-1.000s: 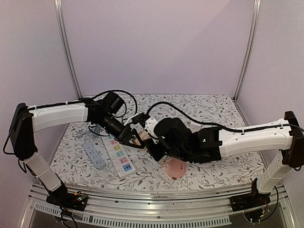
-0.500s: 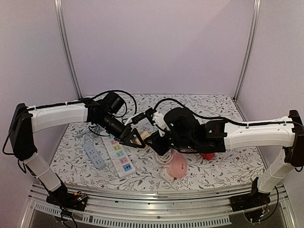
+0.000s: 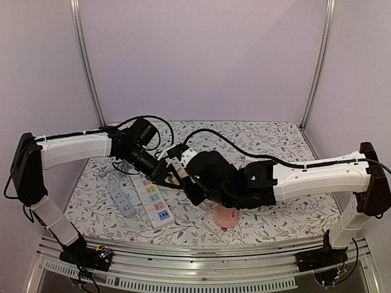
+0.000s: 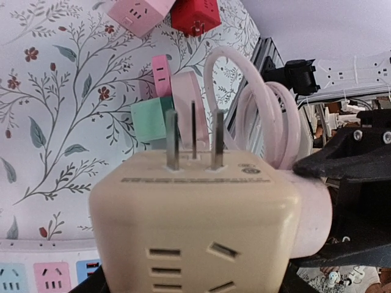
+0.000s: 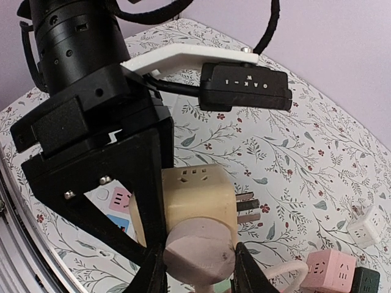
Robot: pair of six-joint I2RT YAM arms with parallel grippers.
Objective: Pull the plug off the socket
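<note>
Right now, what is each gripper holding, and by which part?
Left gripper clamps the cream adapter across its body. Right gripper clamps the pink plug by its round head, which is plugged into the adapter's side.

We are two arms of one make. Our left arm [image 3: 73, 149] and right arm [image 3: 317, 177] wear long white shells between black joints, with black blocks at the ends farthest from the fingers. A black cable [image 3: 235, 145] loops along the right arm. Behind the fingers of our left gripper [image 3: 171, 176] sit a round black housing [image 5: 73, 36], a white bracket [image 5: 183, 58] and a black box [image 5: 244, 85] with white lettering. Its angular black fingers [image 5: 143, 183] carry small silver screws [image 5: 102, 179]. Our right gripper [image 5: 197, 274] has similar black fingers [image 5: 153, 278].
</note>
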